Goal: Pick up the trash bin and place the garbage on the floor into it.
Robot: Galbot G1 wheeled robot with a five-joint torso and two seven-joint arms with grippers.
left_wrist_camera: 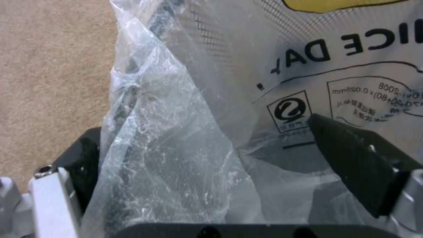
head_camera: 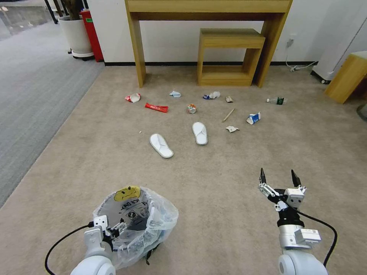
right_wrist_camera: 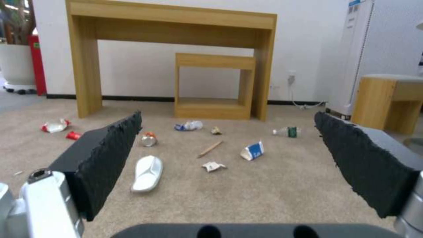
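Left end effector [head_camera: 114, 230] open at rim of small dark round trash bin [head_camera: 134, 225], its clear crinkly liner reading "ICE DAY" mirrored, right end effector [head_camera: 279, 178] spread apart, two white slippers [head_camera: 161, 145] and litter ahead on beige carpet floor [head_camera: 214, 183].

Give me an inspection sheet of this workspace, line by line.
Surface: beige carpet, litter strewn ahead.
Job's things: trash bin near left; two slippers, red wrapper, can, stick, carton, bottle scattered.
Clutter: nothing seen beyond the litter.
Grippers: left claw open at the bin's bagged rim; right claw open, empty.
Cables: black leads at both wrists; white cord at the wall.
Surroundings: wooden desk, red bin.
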